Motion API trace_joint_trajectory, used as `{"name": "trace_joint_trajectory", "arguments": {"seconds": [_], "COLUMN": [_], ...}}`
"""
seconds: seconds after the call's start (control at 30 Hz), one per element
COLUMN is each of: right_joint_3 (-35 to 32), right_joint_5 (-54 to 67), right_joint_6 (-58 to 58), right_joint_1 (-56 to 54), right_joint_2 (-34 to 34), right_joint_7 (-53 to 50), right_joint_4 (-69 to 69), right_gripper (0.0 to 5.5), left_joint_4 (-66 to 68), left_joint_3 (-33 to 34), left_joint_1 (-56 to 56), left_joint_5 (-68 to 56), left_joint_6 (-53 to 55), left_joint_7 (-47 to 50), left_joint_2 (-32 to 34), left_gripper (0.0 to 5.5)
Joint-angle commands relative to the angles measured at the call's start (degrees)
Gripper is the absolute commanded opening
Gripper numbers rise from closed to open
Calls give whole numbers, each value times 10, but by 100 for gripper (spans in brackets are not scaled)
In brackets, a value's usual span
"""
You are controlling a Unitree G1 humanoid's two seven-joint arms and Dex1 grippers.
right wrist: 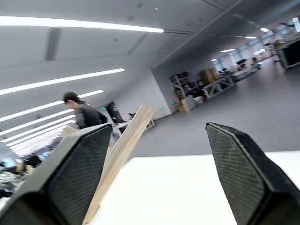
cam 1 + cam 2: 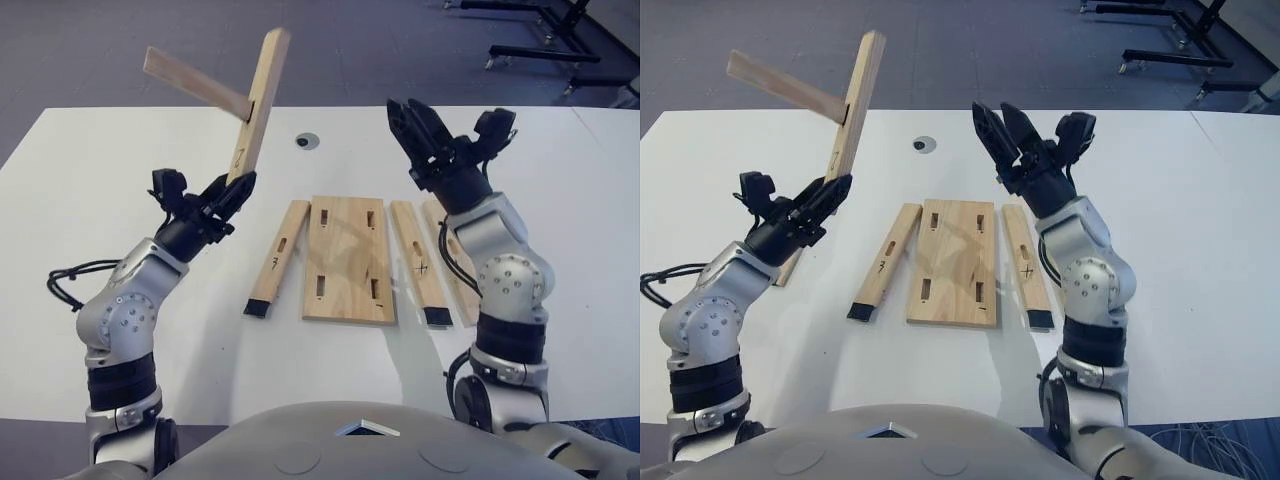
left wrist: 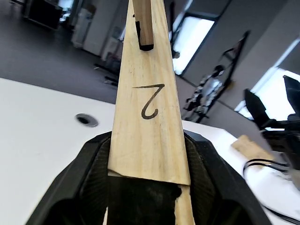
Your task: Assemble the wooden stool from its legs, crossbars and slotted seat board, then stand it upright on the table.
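Observation:
My left gripper [image 2: 230,192] is shut on the lower end of a wooden leg [image 2: 258,105] marked "2", held up and tilted over the table's left side. A crossbar [image 2: 195,82] sticks out of the leg's slot toward the left. The leg [image 3: 149,108] rises between the black fingers [image 3: 89,164] in the left wrist view. The slotted seat board [image 2: 348,258] lies flat at mid-table, with one leg [image 2: 278,256] on its left and two more legs [image 2: 418,258] on its right. My right gripper [image 2: 412,125] is raised above the right legs, open and empty, its fingers [image 1: 82,173] spread wide.
A round grommet hole [image 2: 307,141] sits in the white table [image 2: 120,200] behind the board. Metal stand bases [image 2: 540,50] stand on the floor beyond the far edge. In the right eye view another wooden piece [image 2: 788,268] lies under my left arm.

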Motion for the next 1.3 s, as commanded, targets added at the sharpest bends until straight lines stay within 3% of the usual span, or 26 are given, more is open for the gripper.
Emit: {"name": "trace_joint_trajectory", "arguments": {"seconds": [0.03, 0.2, 0.47, 1.07, 1.3], "right_joint_3": [-21, -25, -42, 37, 32], "right_joint_5": [89, 158, 183, 164, 184], "right_joint_6": [39, 75, 86, 133, 147], "right_joint_1": [-41, -80, -103, -89, -88], "right_joint_2": [13, 6, -18, -13, -11], "right_joint_7": [46, 104, 120, 127, 127], "right_joint_4": [56, 74, 69, 38, 47], "right_gripper": [368, 368, 489, 490, 472], "left_joint_4": [-4, 0, -3, -11, -14], "left_joint_3": [-3, -13, -28, -65, -71], "left_joint_1": [-35, -40, -24, -1, 3], "left_joint_5": [-134, -224, -233, -174, -168], "left_joint_6": [75, 138, 131, 100, 94], "left_joint_7": [-66, -126, -133, -182, -185], "left_joint_2": [28, 77, 84, 83, 83], "left_gripper": [204, 204, 204, 204, 204]}}
